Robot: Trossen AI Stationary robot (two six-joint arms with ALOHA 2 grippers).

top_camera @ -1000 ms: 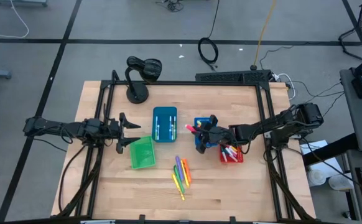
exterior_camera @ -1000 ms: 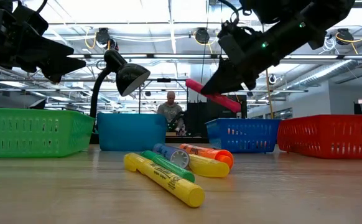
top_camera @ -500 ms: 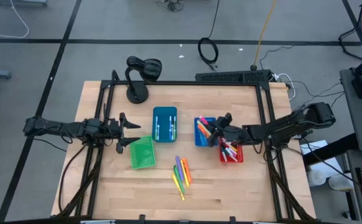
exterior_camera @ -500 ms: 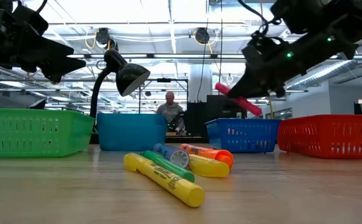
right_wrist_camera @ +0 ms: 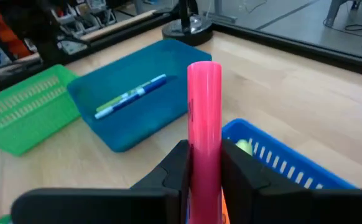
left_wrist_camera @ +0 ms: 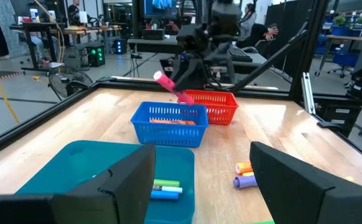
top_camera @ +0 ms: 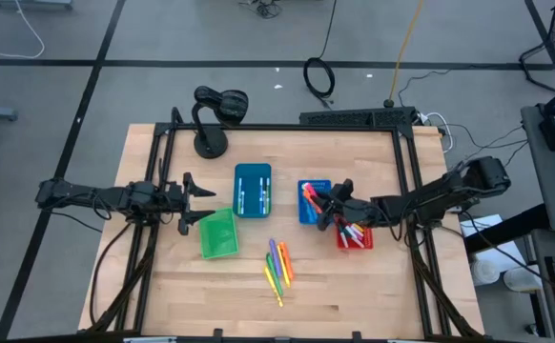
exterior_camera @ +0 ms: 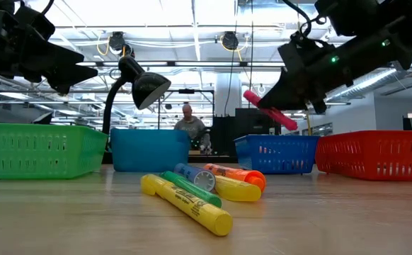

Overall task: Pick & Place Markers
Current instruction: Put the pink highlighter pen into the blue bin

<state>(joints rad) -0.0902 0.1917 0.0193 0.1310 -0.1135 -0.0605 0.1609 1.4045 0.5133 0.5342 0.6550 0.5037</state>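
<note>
My right gripper (top_camera: 327,204) is shut on a pink marker (right_wrist_camera: 204,118) and hovers over the blue basket (top_camera: 313,211); the low view shows the pink marker (exterior_camera: 268,109) slanting in the air. Several neon markers (top_camera: 277,264) lie flat on the wood near the table's near middle. More markers lie in the teal bin (top_camera: 253,190) and the red basket (top_camera: 354,235). My left gripper (top_camera: 194,201) waits open at the table's left, beside the green bin (top_camera: 217,233). My right gripper pinches the pink marker's rear part (right_wrist_camera: 204,163) between its two fingers (right_wrist_camera: 176,167), the fingers lying along the body. It comes from the table's right, slanting down. The marker is lifted clear above the blue basket, its free end (exterior_camera: 249,94) pointing up and toward the table's left.
A black desk lamp (top_camera: 213,112) stands at the far left of the table. The teal bin (left_wrist_camera: 88,163) lies just ahead of my left gripper. Bare wood shows along the near edge, around the loose markers (exterior_camera: 192,191). A person (exterior_camera: 187,126) sits in the room beyond.
My right gripper has carried the pink marker toward the table's right, from beside the blue basket's left edge to above the basket. The marker has stayed in the shut fingers and slants a little more steeply. The last half second shows a little further travel.
</note>
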